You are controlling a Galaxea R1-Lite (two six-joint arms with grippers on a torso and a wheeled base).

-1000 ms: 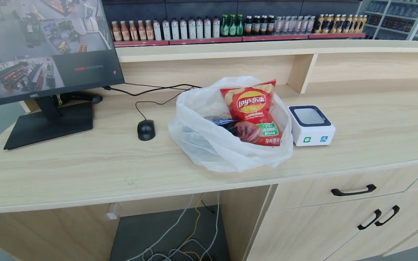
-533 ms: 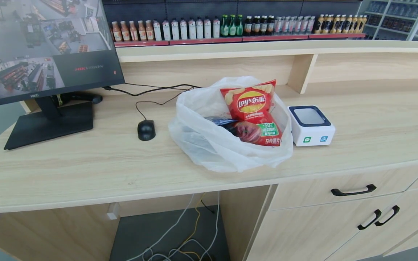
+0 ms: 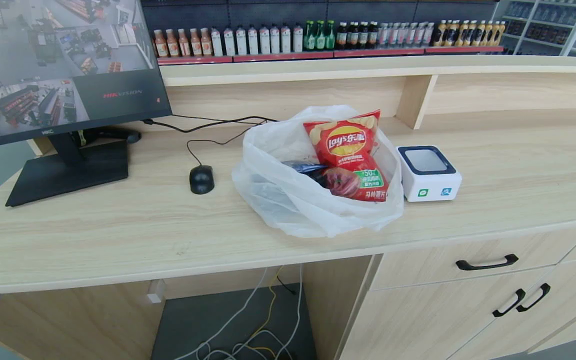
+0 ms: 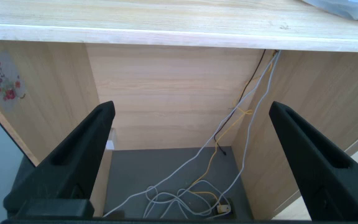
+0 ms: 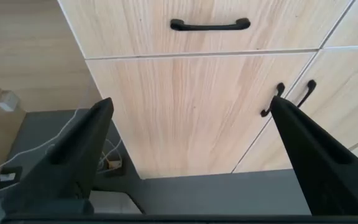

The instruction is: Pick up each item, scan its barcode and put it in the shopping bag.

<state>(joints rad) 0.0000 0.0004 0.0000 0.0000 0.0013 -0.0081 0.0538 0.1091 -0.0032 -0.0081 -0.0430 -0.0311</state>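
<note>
Hanging in front of the counter (image 3: 118, 235) | my left gripper (image 4: 191, 109), right gripper (image 5: 191, 102) splayed, empty; nothing has shifted | chips (image 3: 350, 150) in shopping bag (image 3: 308, 212); task looks finished

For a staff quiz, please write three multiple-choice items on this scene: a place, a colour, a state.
1. Where does the scanner stand? A. right of the shopping bag B. left of the shopping bag C. inside it
2. What colour is the mouse? A. white B. black C. red
3. How are the fingers of the left gripper? A. shut, empty B. shut on something C. open, empty
Answers: A, it stands at the bag's right; B, it is black all over; C, they are spread with nothing between.
</note>
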